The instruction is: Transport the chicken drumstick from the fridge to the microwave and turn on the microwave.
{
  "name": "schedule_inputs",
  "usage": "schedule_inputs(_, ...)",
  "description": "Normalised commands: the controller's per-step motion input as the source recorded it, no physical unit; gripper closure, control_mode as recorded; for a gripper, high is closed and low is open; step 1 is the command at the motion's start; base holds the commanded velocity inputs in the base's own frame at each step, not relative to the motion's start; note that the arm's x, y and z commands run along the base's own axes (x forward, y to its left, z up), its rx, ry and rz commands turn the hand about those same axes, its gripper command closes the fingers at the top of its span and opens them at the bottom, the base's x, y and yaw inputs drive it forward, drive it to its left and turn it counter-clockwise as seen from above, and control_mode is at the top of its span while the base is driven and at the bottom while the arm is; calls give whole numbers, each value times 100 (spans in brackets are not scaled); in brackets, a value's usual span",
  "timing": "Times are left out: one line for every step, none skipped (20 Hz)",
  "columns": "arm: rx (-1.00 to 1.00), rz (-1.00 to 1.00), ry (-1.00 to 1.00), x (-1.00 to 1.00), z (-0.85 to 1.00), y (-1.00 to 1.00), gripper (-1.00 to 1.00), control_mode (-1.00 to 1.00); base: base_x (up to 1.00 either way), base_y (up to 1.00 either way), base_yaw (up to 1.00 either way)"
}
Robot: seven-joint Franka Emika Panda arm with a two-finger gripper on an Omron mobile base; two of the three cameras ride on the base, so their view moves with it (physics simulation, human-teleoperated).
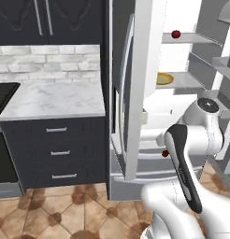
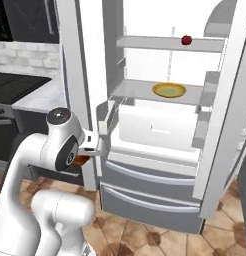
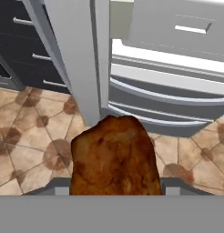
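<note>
The golden-brown chicken drumstick (image 3: 114,159) sits between my fingers and covers the lower middle of the hand view. My gripper (image 3: 114,189) is shut on it, held in front of the open fridge (image 2: 160,125), above the tiled floor and outside the shelves. In the right base view the drumstick (image 2: 81,160) peeks out brown under my wrist; in the left base view it is a small reddish spot (image 1: 165,153) beside my forearm. The fridge doors stand open, showing white shelves and grey lower drawers (image 3: 177,91). The microwave's edge is in view at the top left of the right base view.
A small round red fruit (image 2: 186,40) rests on the upper fridge shelf and a yellow plate (image 2: 169,90) on the middle one. The open left fridge door (image 1: 135,93) stands close to my hand. To its left are a marble counter (image 1: 56,100) and dark drawers (image 1: 58,151).
</note>
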Motion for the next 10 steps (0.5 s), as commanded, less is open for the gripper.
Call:
schedule_inputs(0,0,0,0,0,0,100,100,-3,75,0)
schedule_inputs(0,0,0,0,0,0,100,100,-4,74,0)
schedule_inputs(0,0,0,0,0,0,100,100,0,76,0)
schedule_inputs(0,0,0,0,0,0,100,100,-1,76,0)
schedule_inputs(0,0,0,0,0,0,100,100,0,74,0)
schedule_inputs(0,0,0,0,0,0,100,100,0,76,0)
schedule_inputs(0,0,0,0,0,0,100,100,0,76,0)
schedule_inputs(0,0,0,0,0,0,100,100,0,76,0)
schedule_inputs(0,0,0,0,0,0,100,100,0,76,0)
schedule_inputs(0,0,0,0,0,0,100,100,0,76,0)
